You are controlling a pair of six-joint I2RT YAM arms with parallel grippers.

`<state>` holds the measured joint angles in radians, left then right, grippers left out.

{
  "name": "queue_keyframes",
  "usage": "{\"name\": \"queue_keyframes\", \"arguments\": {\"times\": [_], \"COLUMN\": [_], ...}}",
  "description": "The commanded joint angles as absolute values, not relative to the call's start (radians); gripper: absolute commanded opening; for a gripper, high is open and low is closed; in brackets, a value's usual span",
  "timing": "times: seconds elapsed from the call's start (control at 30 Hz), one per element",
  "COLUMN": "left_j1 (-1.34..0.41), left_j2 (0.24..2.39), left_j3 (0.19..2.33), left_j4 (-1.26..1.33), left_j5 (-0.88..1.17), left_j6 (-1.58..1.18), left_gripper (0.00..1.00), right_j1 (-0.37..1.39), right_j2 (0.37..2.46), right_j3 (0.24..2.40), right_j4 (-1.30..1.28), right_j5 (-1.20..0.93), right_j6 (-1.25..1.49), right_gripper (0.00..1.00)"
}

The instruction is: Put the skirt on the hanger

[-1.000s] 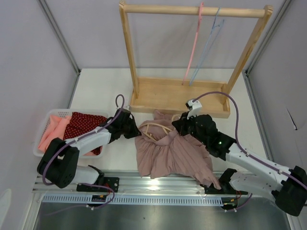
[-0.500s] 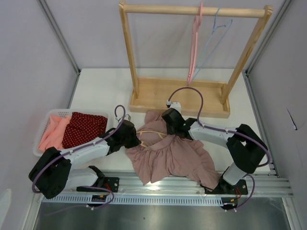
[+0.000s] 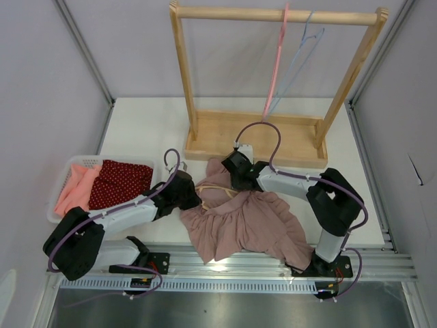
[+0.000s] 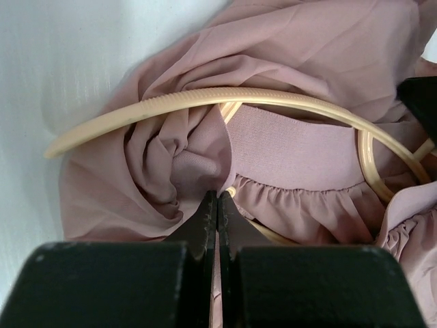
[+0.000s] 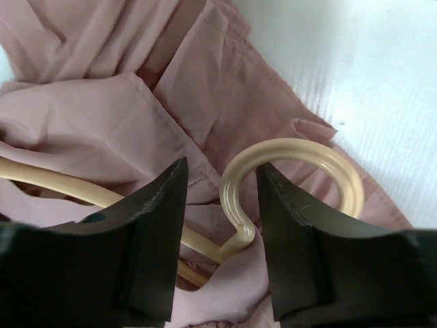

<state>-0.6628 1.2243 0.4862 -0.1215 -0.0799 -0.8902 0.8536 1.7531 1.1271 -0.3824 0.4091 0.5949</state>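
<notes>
Right at the tips of the left gripper [image 4: 217, 205], the jaws are squeezed tight w/ a sliver of the pink skirt [image 4: 293, 41] pinched between them. It's got a fold of cloth just under the waistband. Just past those tips the beige hanger [image 4: 205, 99] arcs across, half buried in the fabric. Its long axis runs pretty much from the left gripper over to the right gripper [image 5: 222, 167], hook end on the right gripper's side. Wrist cam there shows the hook [image 5: 293, 149] sitting between the two fingers and curling round past one of them over the skirt. Those jaws are approx half apart and not clamped on anything afaict.

From above, the bulk of the skirt spreads from both grippers back toward the arm bases, waistband end up by the fingertips. A basket [image 3: 74, 159] w/ red and pink clothes [image 3: 119, 181] sits out to the far side of the left gripper, apart from the skirt. Beyond the right gripper is the wooden rack [image 3: 184, 82], w/ a pink hanger [image 3: 275, 68] and a blue hanger [image 3: 295, 65] on its top bar.

Vs a sec ago: the right gripper was shut and higher up over the skirt's waistband. Now it's come down, elbow folded, jaws parted. The left gripper hasn't let go and sits a bit closer to its base. Skirt top is bunched more toward that side.
</notes>
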Motion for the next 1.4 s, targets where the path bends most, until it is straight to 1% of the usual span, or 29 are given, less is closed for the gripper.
{"name": "queue_keyframes", "arguments": {"times": [0.0,0.07,0.13,0.23,0.27,0.3,0.33,0.47,0.53,0.63,0.7,0.73,0.8,0.83,0.97,1.03,1.13,1.37], "left_j1": [-0.669,-0.669,-0.669,-0.667,-0.667,-0.667,-0.667,-0.658,-0.650,-0.650,-0.650,-0.650,-0.650,-0.650,-0.650,-0.652,-0.652,-0.669], "left_j2": [1.235,1.233,1.227,1.221,1.212,1.206,1.200,1.149,1.109,1.069,1.027,1.014,0.993,0.977,0.976,1.008,1.038,1.172], "left_j3": [0.486,0.488,0.489,0.494,0.494,0.530,0.497,0.518,0.526,0.590,0.620,0.627,0.652,0.655,0.650,0.650,0.647,0.718], "left_j4": [-0.089,-0.092,-0.097,-0.109,-0.120,-0.126,-0.135,-0.181,-0.213,-0.296,-0.331,-0.360,-0.393,-0.420,-0.422,-0.417,-0.393,-0.330], "left_j5": [-0.098,-0.098,-0.106,-0.112,-0.113,-0.117,-0.120,-0.123,-0.106,-0.100,-0.101,-0.101,-0.112,-0.121,-0.146,-0.140,-0.144,-0.178], "left_j6": [-0.888,-0.885,-0.882,-0.874,-0.870,-0.867,-0.864,-0.821,-0.793,-0.727,-0.689,-0.680,-0.657,-0.654,-0.624,-0.614,-0.606,-0.581], "left_gripper": [0.00,0.00,0.00,0.00,0.00,0.00,0.00,0.00,0.00,0.01,0.07,0.16,0.23,0.31,0.38,0.39,0.44,0.45], "right_j1": [0.856,0.851,0.844,0.839,0.841,0.845,0.851,0.874,0.890,0.914,0.931,0.939,0.956,0.968,0.982,0.992,1.000,1.020], "right_j2": [1.808,1.821,1.822,1.792,1.772,1.750,1.723,1.524,1.468,1.372,1.330,1.321,1.298,1.292,1.278,1.287,1.287,1.286], "right_j3": [1.173,1.178,1.157,1.137,1.126,1.118,1.108,1.054,1.019,0.965,0.942,0.937,0.925,0.914,0.902,0.910,0.916,0.925], "right_j4": [-0.405,-0.414,-0.391,-0.361,-0.357,-0.348,-0.339,-0.272,-0.250,-0.192,-0.167,-0.161,-0.146,-0.143,-0.104,-0.103,-0.097,-0.100], "right_j5": [0.399,0.400,0.381,0.379,0.386,0.397,0.408,0.474,0.488,0.500,0.506,0.512,0.526,0.541,0.540,0.545,0.545,0.549], "right_j6": [0.637,0.646,0.650,0.653,0.650,0.649,0.644,0.605,0.572,0.526,0.502,0.493,0.477,0.468,0.449,0.440,0.433,0.422], "right_gripper": [0.44,0.39,0.37,0.12,0.00,0.00,0.00,0.00,0.00,0.00,0.00,0.00,0.00,0.00,0.00,0.00,0.00,0.00]}}
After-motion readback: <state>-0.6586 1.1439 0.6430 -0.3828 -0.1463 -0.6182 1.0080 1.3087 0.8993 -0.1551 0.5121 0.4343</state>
